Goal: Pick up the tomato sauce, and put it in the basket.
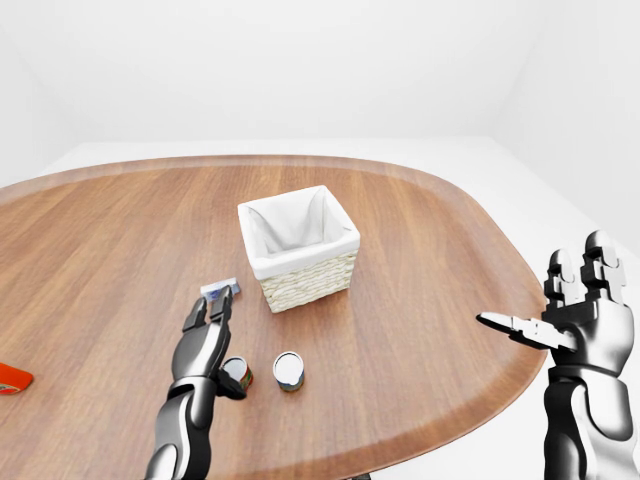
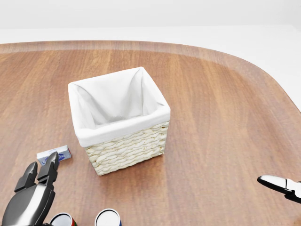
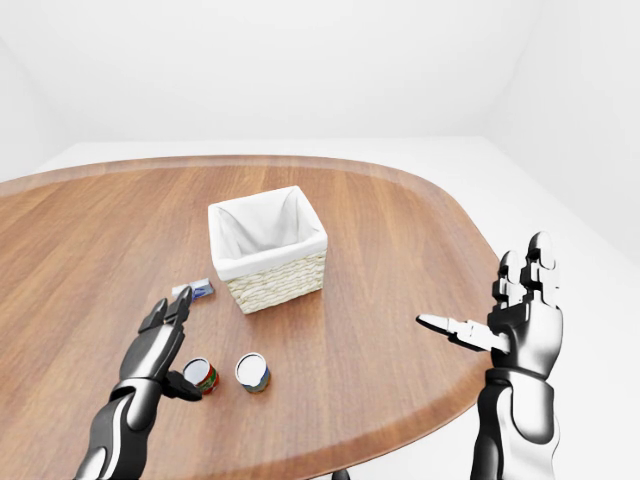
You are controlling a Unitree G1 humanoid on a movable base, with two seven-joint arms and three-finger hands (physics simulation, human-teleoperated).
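Observation:
The tomato sauce can (image 1: 237, 375), with a red label and a white lid, stands upright on the wooden table (image 1: 110, 240), below and left of the basket. My left hand (image 1: 212, 330) hovers right beside it with its fingers stretched out flat and its thumb by the can; it is open and holds nothing. The wicker basket (image 2: 123, 130) with a white cloth liner stands at the table's middle and looks empty. My right hand (image 3: 500, 308) is open, off the table's right edge, fingers up.
A second can (image 1: 288, 370) with a blue label stands just right of the tomato sauce. A small blue-and-white box (image 2: 62, 152) lies left of the basket, near my left fingertips. A red object (image 1: 12, 378) lies at the left-eye view's left edge.

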